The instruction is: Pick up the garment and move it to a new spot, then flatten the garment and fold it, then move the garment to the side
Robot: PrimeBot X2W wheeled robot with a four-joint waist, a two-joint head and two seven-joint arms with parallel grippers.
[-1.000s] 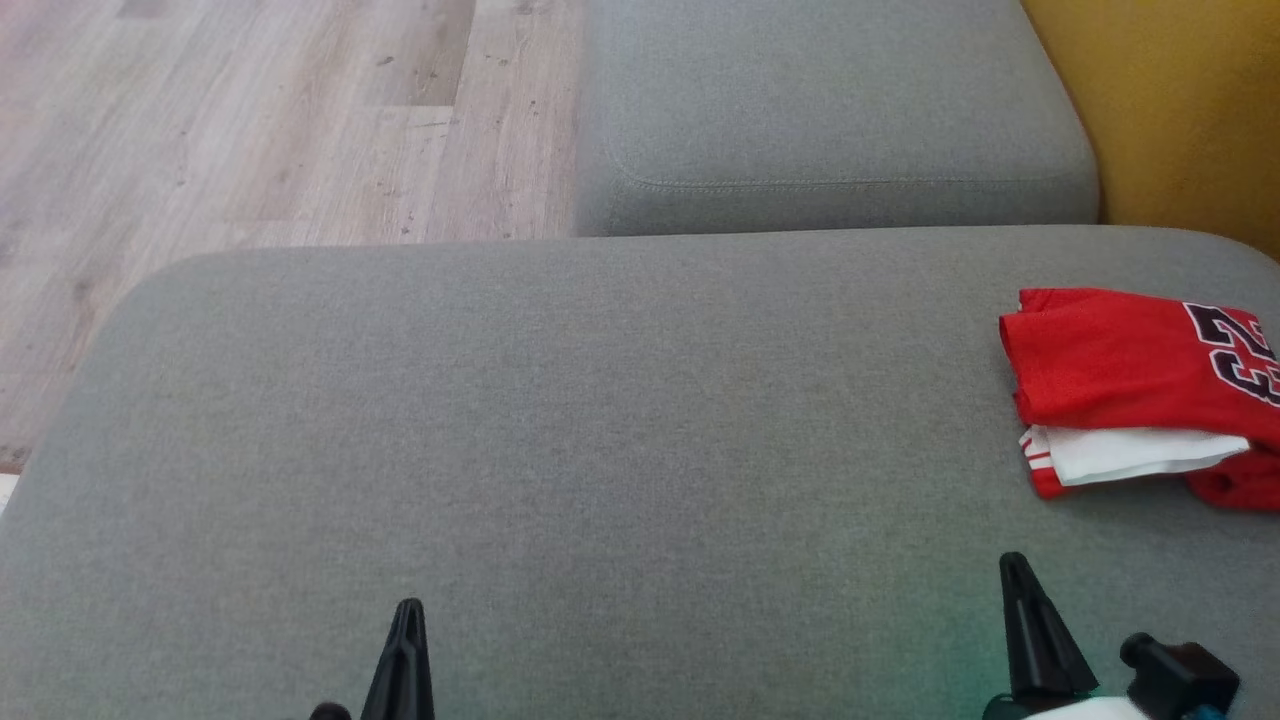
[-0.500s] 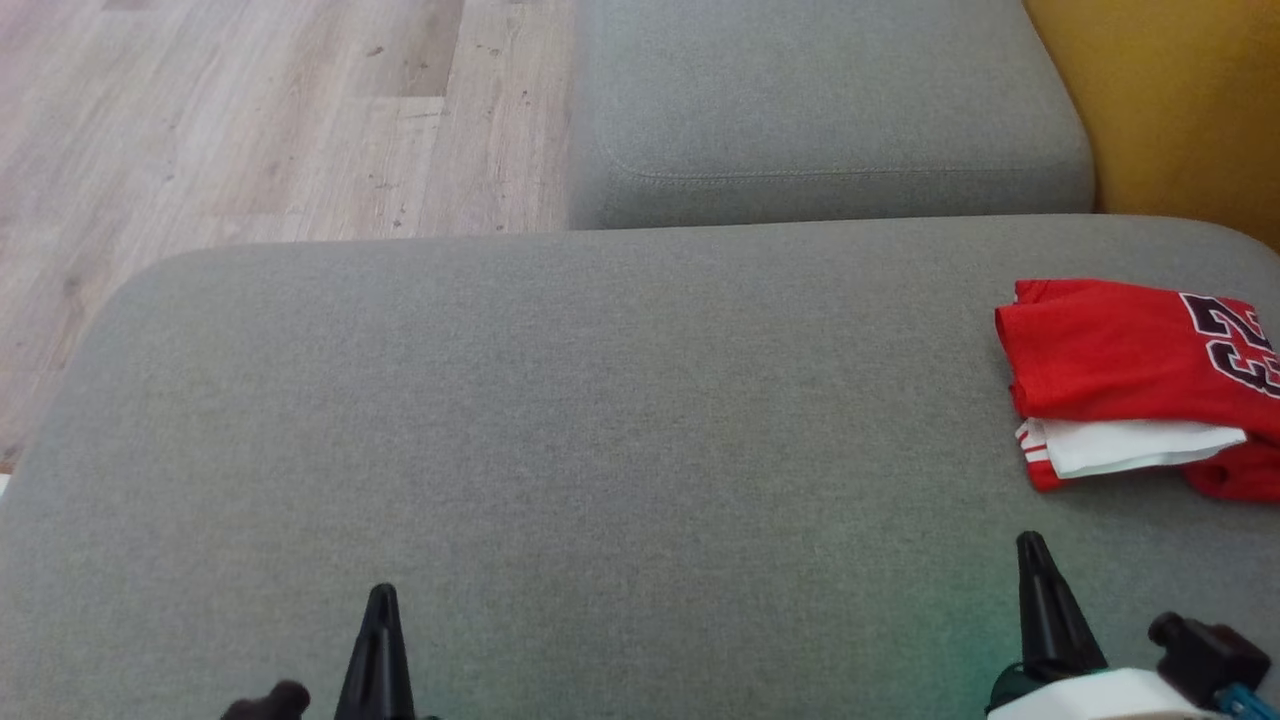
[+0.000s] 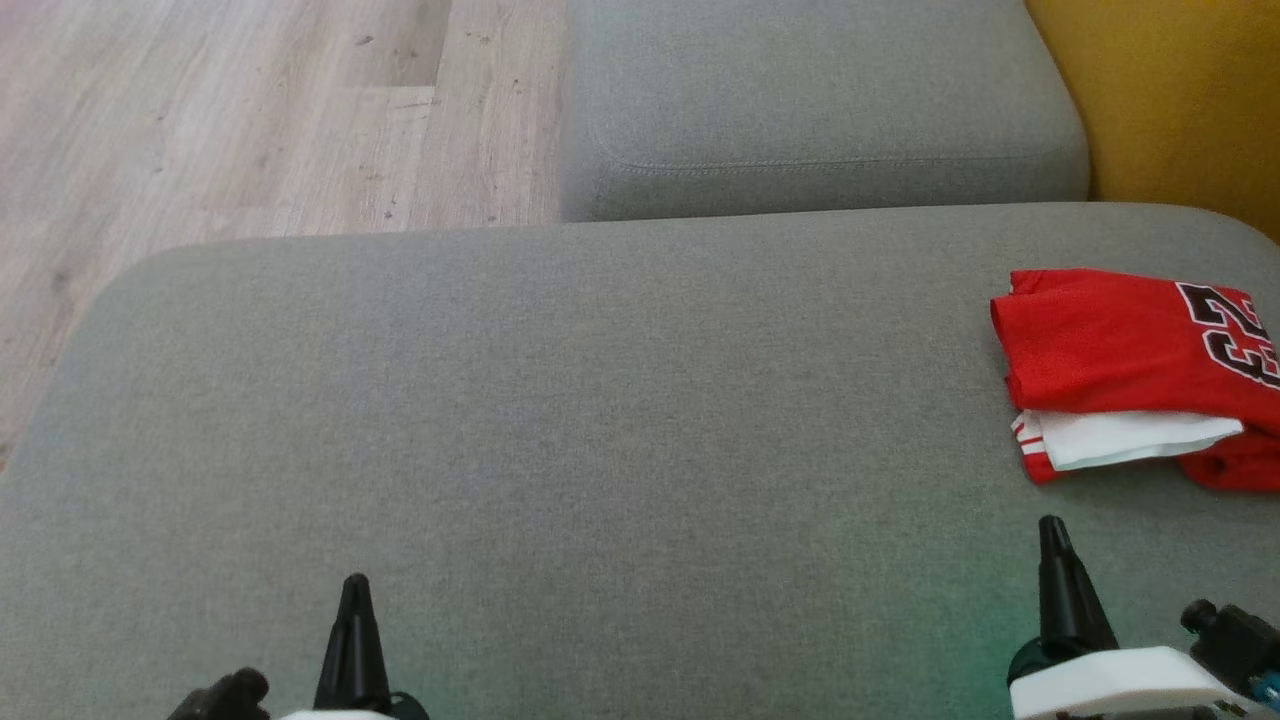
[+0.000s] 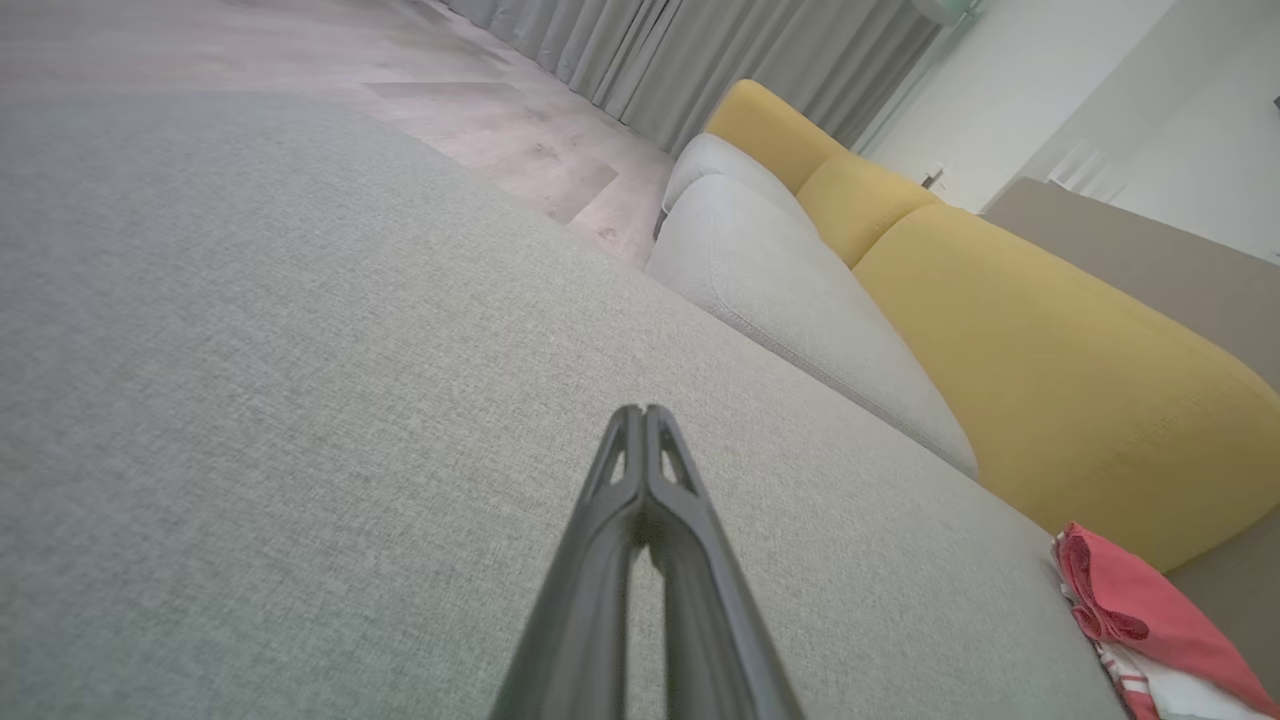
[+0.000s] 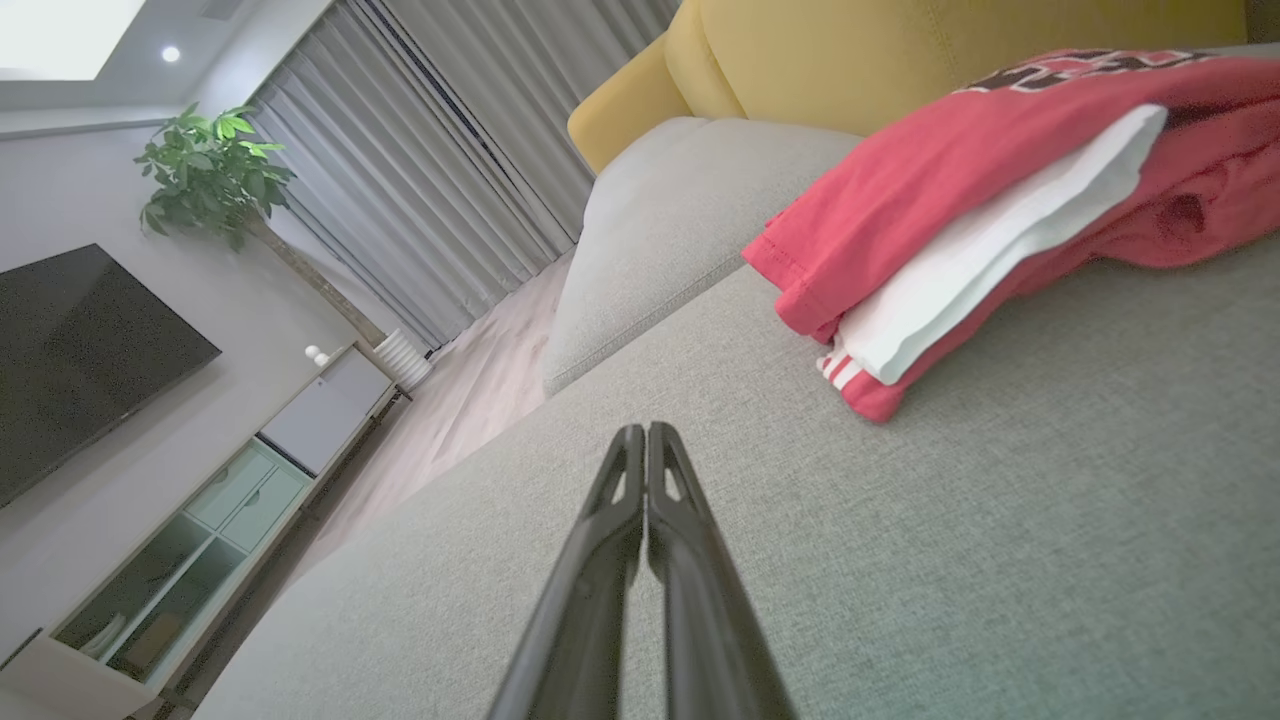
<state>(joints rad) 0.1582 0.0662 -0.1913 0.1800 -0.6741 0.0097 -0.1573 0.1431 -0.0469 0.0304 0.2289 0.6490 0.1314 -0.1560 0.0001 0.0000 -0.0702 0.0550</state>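
The garment (image 3: 1120,350) is a red jersey with dark numerals and a white layer, folded and lying at the right edge of the grey sofa seat (image 3: 600,420). It also appears in the right wrist view as the garment (image 5: 960,190) and in the left wrist view's lower right corner as the garment (image 4: 1140,610). My right gripper (image 3: 1052,530) is shut and empty, a little nearer than the garment. My left gripper (image 3: 354,588) is shut and empty at the lower left. The tips touch in both wrist views: left gripper (image 4: 640,412), right gripper (image 5: 640,430).
A second grey cushion (image 3: 820,100) lies behind the seat, with a yellow backrest (image 3: 1180,100) at the right. Wooden floor (image 3: 250,120) is beyond the seat's left edge. A TV (image 5: 80,350), cabinet (image 5: 250,470) and plant (image 5: 210,170) stand across the room.
The camera has tilted, shifting the whole scene up and slightly left. Both grippers show a little higher, the left one further left, the right one further right. The garment lies unchanged.
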